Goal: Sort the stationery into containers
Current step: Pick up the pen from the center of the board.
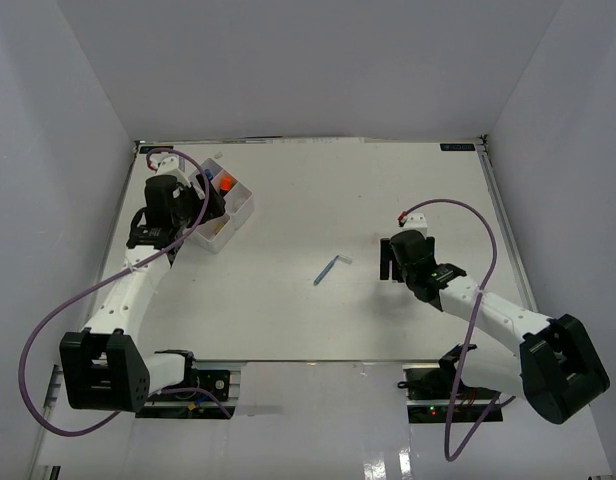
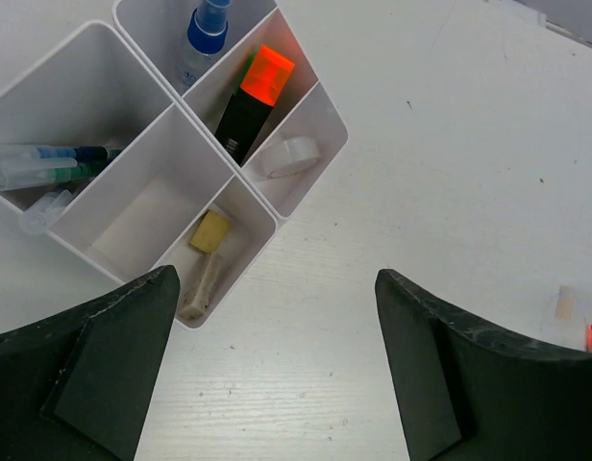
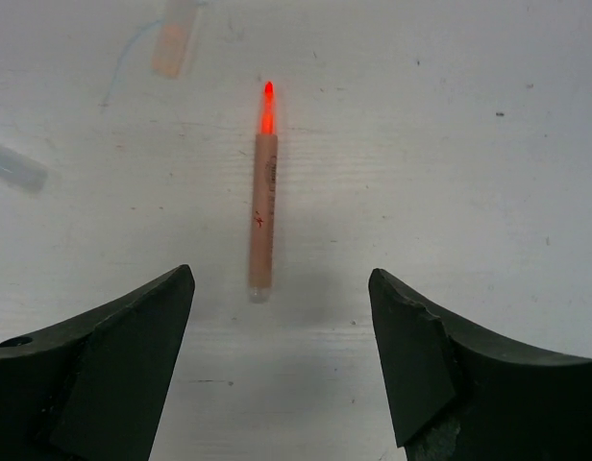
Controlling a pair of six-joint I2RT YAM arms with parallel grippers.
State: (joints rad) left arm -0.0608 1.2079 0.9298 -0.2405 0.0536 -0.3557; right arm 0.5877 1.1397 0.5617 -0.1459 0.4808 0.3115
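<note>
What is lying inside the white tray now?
Blue pens, a blue-capped bottle, an orange highlighter half covering something green, a tape ring and two erasers. A finger of the left gripper hides the tray's near edge.

One white divided plastic tray (image 2: 133,206); one blue-capped white bottle (image 2: 202,43); one orange-capped black highlighter (image 2: 250,101); one clear tape ring (image 2: 286,157); two small erasers (image 2: 209,232); one pink pen (image 3: 262,221); one loose thin blue pen (image 1: 327,270); about three clear-barrelled pens (image 2: 46,154), overlapping.
</note>
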